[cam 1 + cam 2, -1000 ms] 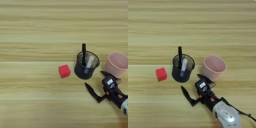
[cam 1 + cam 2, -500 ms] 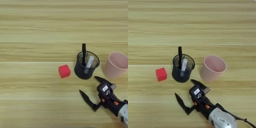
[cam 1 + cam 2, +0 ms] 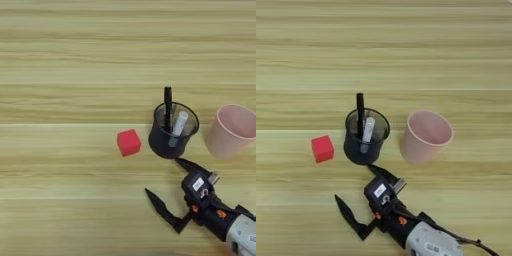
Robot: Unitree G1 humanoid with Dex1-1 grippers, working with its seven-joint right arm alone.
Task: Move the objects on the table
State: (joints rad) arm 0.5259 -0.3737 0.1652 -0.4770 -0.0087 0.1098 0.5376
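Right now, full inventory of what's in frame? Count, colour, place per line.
table: 1, light yellowish wood grain, fills the whole view.
red cube: 1, red, on the table left of the dark holder, apart from it.
holder cup: 1, dark see-through, upright at centre, between cube and pink cup.
black marker pen: 1, black, standing in the holder, top above its rim.
pale pen: 1, whitish, leaning inside the holder.
pink cup: 1, pale pink, upright, empty, right of the holder.
right gripper: 1, black fingers spread open, holding nothing, on a silver forearm, just in front of the holder.
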